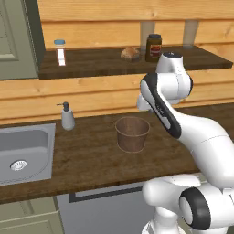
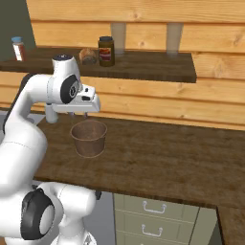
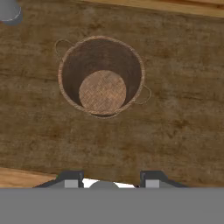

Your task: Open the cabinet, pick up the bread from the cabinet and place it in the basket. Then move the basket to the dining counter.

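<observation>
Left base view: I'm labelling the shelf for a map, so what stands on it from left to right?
Along the dark shelf: spice jar with a blue lid → bread → dark jar.

The cabinet [image 1: 114,27] of light wooden planks stands open, its grey-green door [image 1: 16,39] swung to the left. On its dark brown shelf [image 1: 100,61] sits the bread [image 1: 130,54], a small lumpy golden-brown loaf, just beside a dark jar [image 1: 153,47]. Below, the basket [image 1: 132,133], round, brown and woven, stands upright and empty on the dark wood tabletop [image 1: 87,155], with two small loop handles on its rim.
</observation>
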### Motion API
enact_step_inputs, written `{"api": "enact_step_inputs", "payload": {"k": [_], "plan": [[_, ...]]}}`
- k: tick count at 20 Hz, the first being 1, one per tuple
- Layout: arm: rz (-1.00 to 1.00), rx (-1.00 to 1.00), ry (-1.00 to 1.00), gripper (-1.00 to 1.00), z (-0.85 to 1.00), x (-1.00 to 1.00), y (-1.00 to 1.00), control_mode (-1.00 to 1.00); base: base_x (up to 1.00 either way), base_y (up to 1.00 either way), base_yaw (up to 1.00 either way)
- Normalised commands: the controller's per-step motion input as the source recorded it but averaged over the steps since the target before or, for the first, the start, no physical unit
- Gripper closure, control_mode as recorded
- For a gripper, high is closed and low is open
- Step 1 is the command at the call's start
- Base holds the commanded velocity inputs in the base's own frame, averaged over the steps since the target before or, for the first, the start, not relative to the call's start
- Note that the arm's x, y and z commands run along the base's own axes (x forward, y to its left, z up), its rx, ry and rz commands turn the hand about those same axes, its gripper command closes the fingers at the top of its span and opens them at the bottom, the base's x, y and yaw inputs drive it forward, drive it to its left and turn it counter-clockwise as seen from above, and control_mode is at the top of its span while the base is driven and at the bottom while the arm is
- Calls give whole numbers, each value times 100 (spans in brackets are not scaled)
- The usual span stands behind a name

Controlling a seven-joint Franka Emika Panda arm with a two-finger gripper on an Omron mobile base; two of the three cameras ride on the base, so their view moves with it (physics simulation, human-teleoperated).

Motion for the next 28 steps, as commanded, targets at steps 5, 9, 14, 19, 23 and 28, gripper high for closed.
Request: {"api": "enact_step_inputs", "payload": {"k": [5,9,14,19,23,28], "plan": [[-1,-21,-12,-100,18,-25,30,-100,0,0,0],[-2,-42,-28,-100,74,-24,57,-100,0,0,0],[-2,-20,-21,-100,100,7,39,-100,0,0,0],[-3,-4,-3,-100,100,44,37,-100,0,0,0],[0,-7,0,-100,99,65,5,-100,0,0,0],[2,4,8,-100,51,82,0,-100,0,0,0]]}}
